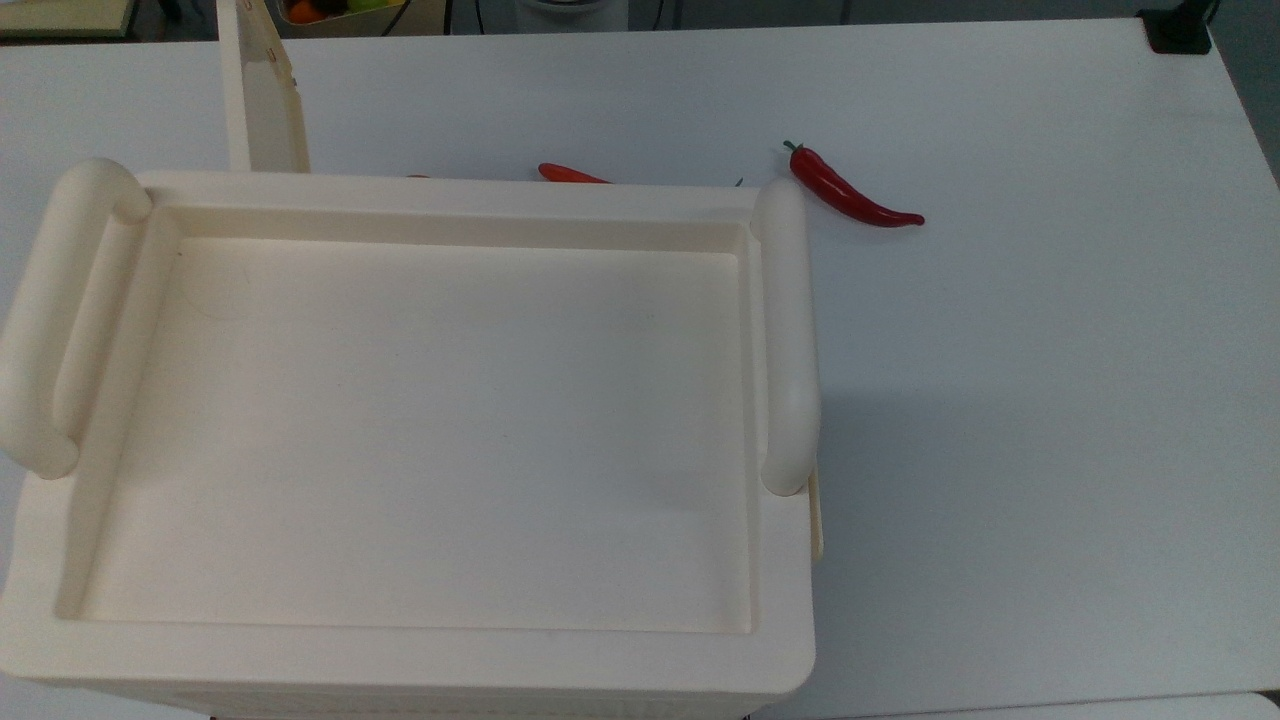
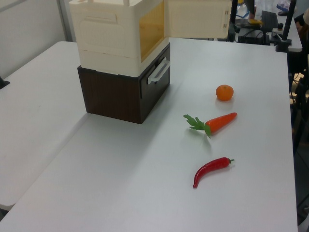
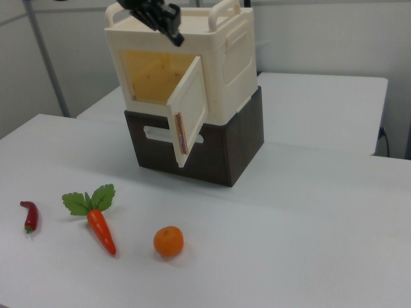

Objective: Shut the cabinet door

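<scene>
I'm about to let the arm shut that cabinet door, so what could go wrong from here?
1. The cabinet door stands wide open and the gripper is high up and well out in front of the cabinet, not behind the panel; a push from there may miss or glance off.
2. The cream cabinet merely sits on a dark drawer unit, so a hard shove might shift it.
</scene>
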Controlling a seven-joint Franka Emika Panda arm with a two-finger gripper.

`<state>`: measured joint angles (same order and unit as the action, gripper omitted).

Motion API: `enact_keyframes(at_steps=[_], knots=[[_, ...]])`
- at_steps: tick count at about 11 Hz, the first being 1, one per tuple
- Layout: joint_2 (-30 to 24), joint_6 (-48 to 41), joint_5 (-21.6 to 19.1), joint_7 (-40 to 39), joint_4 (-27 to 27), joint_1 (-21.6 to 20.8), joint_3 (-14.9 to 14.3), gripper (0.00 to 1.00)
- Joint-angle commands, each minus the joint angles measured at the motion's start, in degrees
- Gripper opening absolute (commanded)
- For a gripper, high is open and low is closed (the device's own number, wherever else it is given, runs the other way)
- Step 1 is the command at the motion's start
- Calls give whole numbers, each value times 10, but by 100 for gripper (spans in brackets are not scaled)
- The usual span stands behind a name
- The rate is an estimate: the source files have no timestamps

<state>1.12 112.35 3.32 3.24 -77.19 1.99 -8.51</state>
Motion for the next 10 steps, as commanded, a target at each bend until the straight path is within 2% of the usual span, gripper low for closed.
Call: enact_keyframes(at_steps=[1, 5, 8, 10], knots=[[18, 34, -2, 12, -5, 34, -10, 0], [41, 36, -12, 6, -23, 80, -10, 2], [47, 34, -20, 7, -46, 76, -6, 2], [47, 33, -62, 10, -52, 65, -2, 0]])
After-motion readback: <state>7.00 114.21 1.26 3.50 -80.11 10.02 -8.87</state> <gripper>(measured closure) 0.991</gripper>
